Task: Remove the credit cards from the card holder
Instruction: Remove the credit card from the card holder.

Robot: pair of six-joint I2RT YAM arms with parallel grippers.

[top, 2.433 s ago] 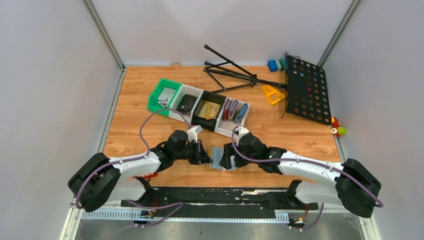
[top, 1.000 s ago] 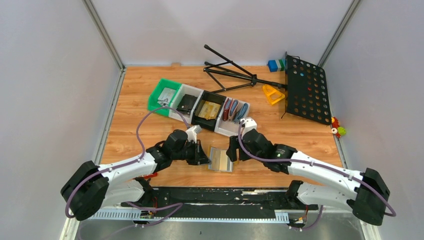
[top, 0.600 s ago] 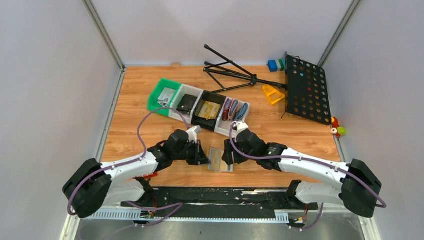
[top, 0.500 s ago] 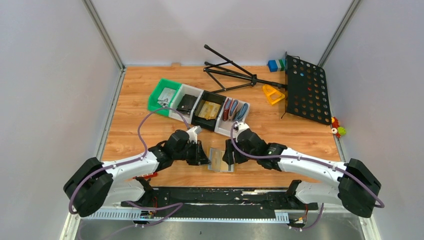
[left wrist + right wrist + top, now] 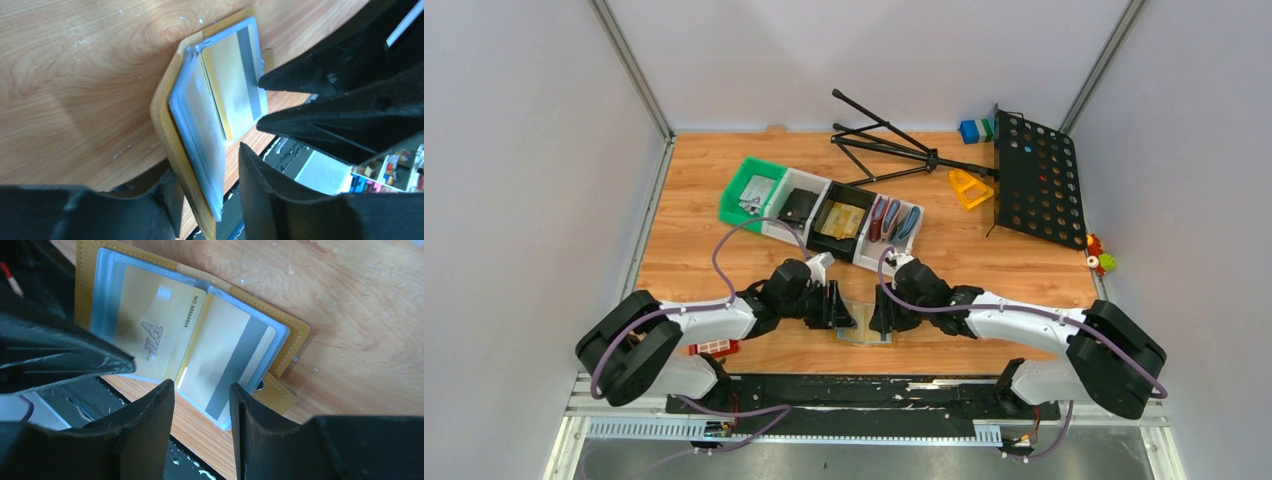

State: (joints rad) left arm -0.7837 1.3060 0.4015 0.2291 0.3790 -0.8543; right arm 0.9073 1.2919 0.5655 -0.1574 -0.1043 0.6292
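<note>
The mustard card holder [image 5: 862, 325] lies open on the wood near the front edge, between my two grippers. In the right wrist view the card holder [image 5: 292, 335] shows its grey-blue lining and two gold credit cards in clear sleeves: one marked VIP [image 5: 150, 325], one with a grey stripe [image 5: 235, 357]. My right gripper [image 5: 200, 387] is open, its tips over the near edge of the striped card. My left gripper [image 5: 206, 160] is open around the holder's raised left flap [image 5: 172, 130], with the outer finger against the mustard cover. The striped card [image 5: 230, 80] shows there too.
A row of bins [image 5: 824, 212] at the back holds a black wallet, gold cards, and red and blue wallets; a green bin [image 5: 749, 190] is at its left end. A folded black stand [image 5: 894, 150], perforated black plate [image 5: 1036, 180] and yellow piece [image 5: 969, 188] lie behind.
At the holder, the left gripper has opened and the right gripper has partly closed. The left flap now stands up between the left gripper's fingers; the right gripper is at the right half.
</note>
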